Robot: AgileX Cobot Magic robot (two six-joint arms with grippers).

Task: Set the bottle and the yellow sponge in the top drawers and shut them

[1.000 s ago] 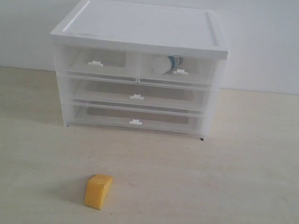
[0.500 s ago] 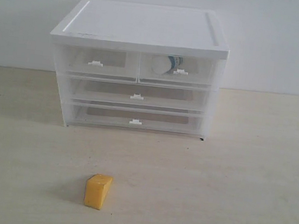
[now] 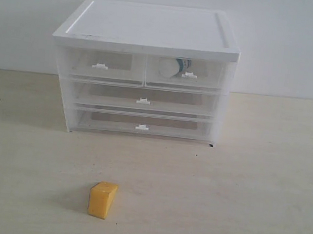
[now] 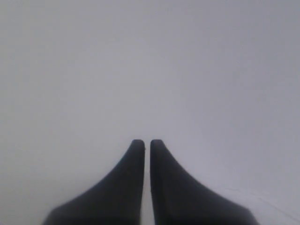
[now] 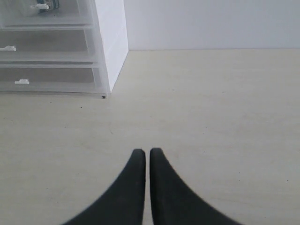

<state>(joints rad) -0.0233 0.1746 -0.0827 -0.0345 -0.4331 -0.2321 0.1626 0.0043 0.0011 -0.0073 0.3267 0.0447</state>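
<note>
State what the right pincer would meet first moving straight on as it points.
Ahead of the right pincer: probably bare table, then the wall; the cabinet sits aside. Depth is unclear.

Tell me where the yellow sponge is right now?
In the exterior view the yellow sponge lies on the table, a little left of the middle, out in front of the white cabinet and apart from it.

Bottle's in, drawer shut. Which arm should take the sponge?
Probably left: the yellow sponge lies left of centre, in front of the top left drawer, which looks empty. The left pincer and right pincer are both shut; neither wrist view shows the sponge.
</note>
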